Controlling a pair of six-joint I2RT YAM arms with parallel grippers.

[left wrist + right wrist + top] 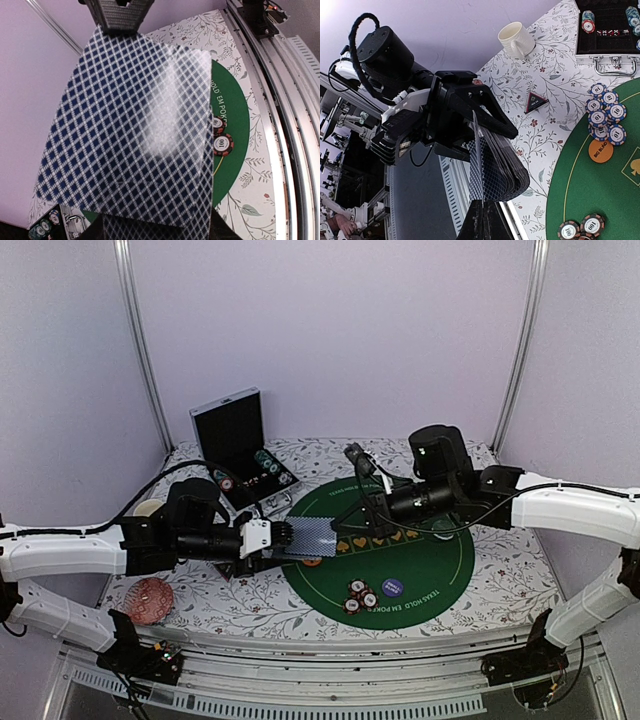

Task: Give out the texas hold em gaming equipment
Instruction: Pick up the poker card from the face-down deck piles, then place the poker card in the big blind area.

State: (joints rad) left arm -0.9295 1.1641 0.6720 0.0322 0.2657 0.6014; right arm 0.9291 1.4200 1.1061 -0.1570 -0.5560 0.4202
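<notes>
My left gripper (285,537) is shut on a deck of blue-grey-backed playing cards (308,537) and holds it above the left edge of the green poker mat (435,565). The deck fills the left wrist view (130,140). My right gripper (482,212) is shut on the edge of one card (479,165) at the front of that deck (507,170). It shows in the top view (345,523) too. Striped chips (360,594), a purple button (392,587) and an orange button (312,561) lie on the mat. A black triangular marker (536,102) lies on the floral cloth.
An open black case (235,435) with chips stands at the back left. A cream mug (516,39) sits behind my left arm. A red patterned round object (152,600) lies at the front left. Blue chips (604,114) sit beside the orange button (600,150).
</notes>
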